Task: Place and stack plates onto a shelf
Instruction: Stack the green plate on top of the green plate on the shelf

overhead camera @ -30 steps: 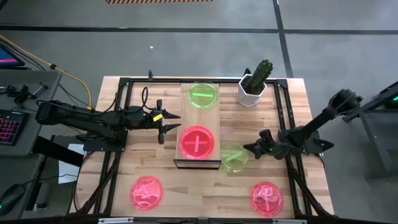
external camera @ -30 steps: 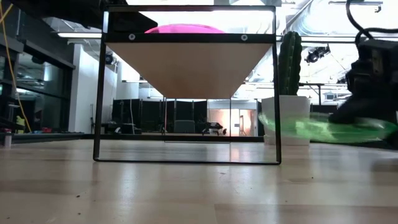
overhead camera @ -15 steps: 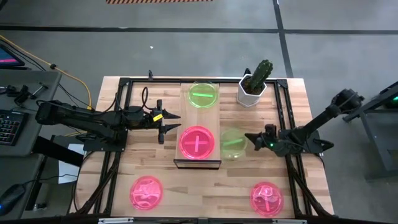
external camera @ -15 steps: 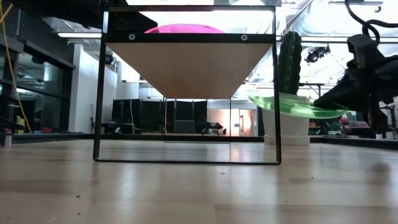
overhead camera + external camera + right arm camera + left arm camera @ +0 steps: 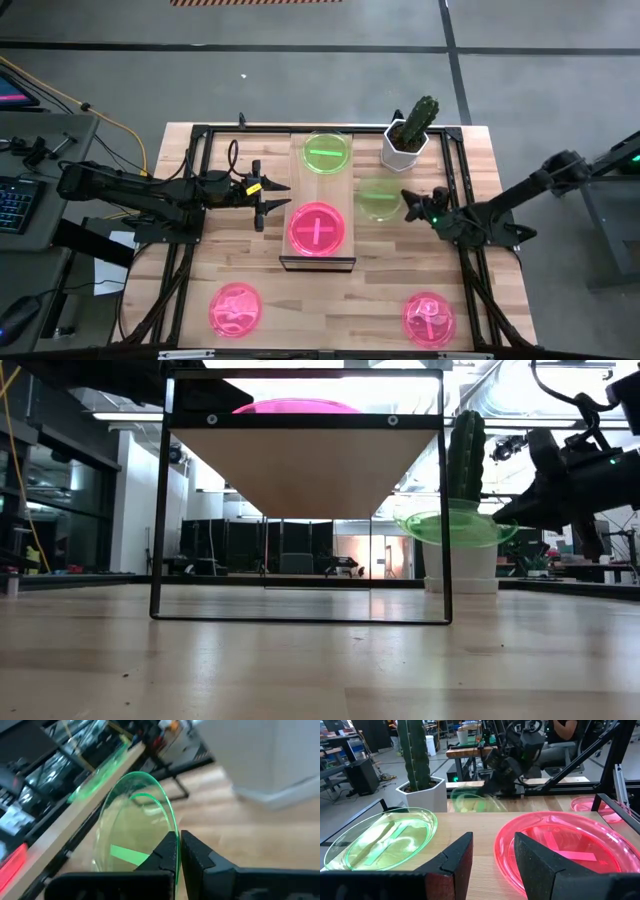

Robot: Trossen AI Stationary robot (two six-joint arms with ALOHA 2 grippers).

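My right gripper (image 5: pixel 408 203) is shut on a neon green plate (image 5: pixel 379 198), held in the air just right of the shelf (image 5: pixel 322 186) and near the cactus pot. In the low view this plate (image 5: pixel 455 526) hangs about halfway up the shelf. On the shelf lie a green plate (image 5: pixel 327 153) at the far end and a pink-red plate (image 5: pixel 318 228) at the near end. Two more pink-red plates (image 5: pixel 235 309) (image 5: pixel 428 318) rest flat on the tabletop. My left gripper (image 5: pixel 280 197) waits open at the shelf's left side, level with its top. My right gripper pinches the green plate's rim (image 5: pixel 171 831) between its two fingers, on the edge that faces the table's right side. The fingers come in roughly level from the right. The plate is lifted clear and sits nearly flat (image 5: pixel 455 526), reaching out toward the shelf.
A white pot with a cactus (image 5: pixel 405 145) stands at the far right, close behind the held plate. The shelf's dark frame posts (image 5: pixel 445 500) rise beside the plate. Black rails (image 5: pixel 190 250) run along both table sides. Bare tabletop lies between the two near plates.
My right gripper has moved toward the table's far edge and upward, staying shut on the green plate. The plate has gone from low beside the shelf's near end to about the shelf's middle, about halfway up its height, close to the cactus pot.
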